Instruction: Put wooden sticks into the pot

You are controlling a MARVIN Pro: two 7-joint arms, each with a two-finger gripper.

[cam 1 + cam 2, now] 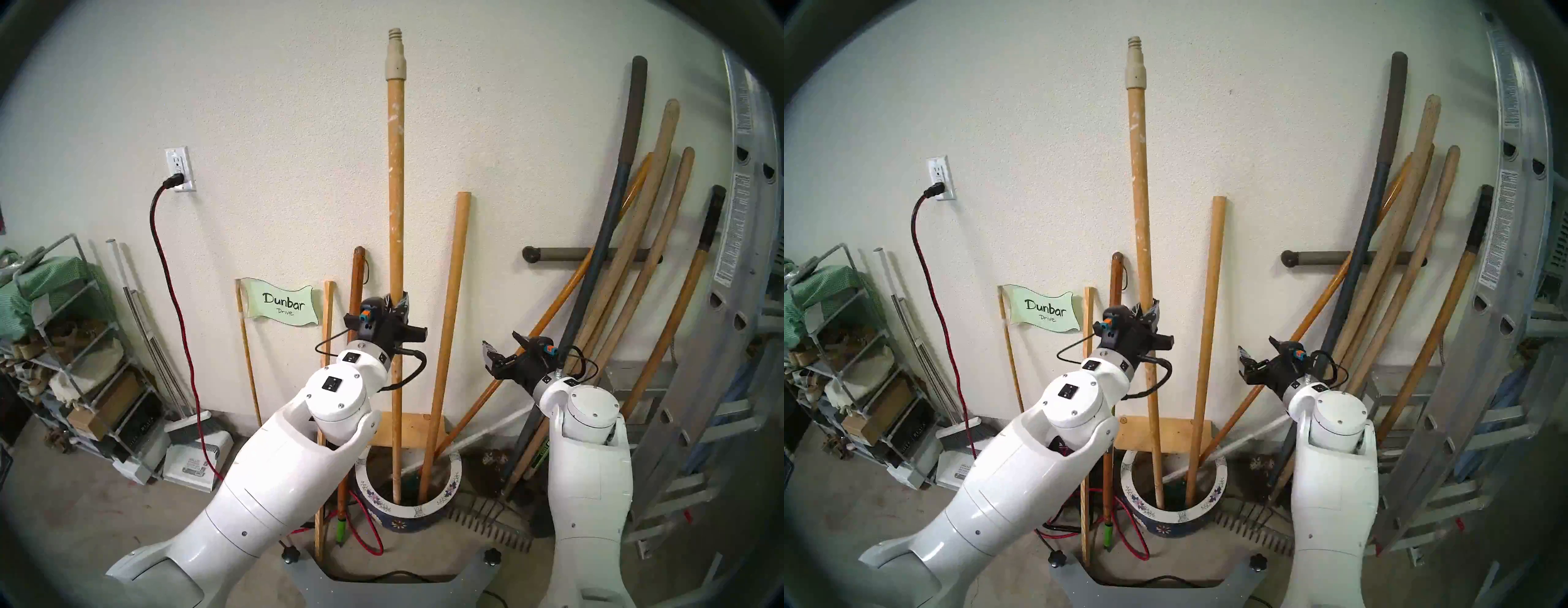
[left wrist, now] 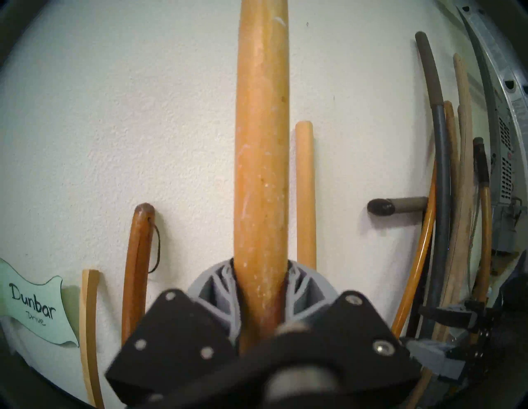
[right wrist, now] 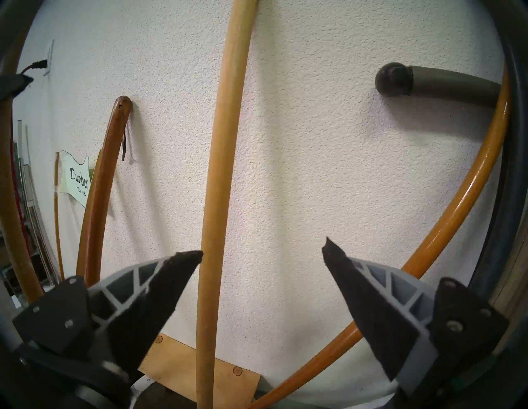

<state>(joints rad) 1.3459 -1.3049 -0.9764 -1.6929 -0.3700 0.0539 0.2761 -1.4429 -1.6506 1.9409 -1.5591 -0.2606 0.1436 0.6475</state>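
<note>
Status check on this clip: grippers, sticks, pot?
Left gripper shut on paint-flecked stick, foot above pot opening. Right gripper open, empty. Plain dowel in pot; dark red-brown stick outside.

The concrete floor (image 1: 85, 509) carries the pot (image 1: 392, 516), a rake head (image 1: 488, 528), red cable (image 1: 365, 539), a dustpan (image 1: 195, 460) and a wire shelf (image 1: 63, 373).

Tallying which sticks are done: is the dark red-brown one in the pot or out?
Out. The dark red-brown stick leans on the wall left of the pot, its green-labelled foot on the floor outside the rim.
</note>
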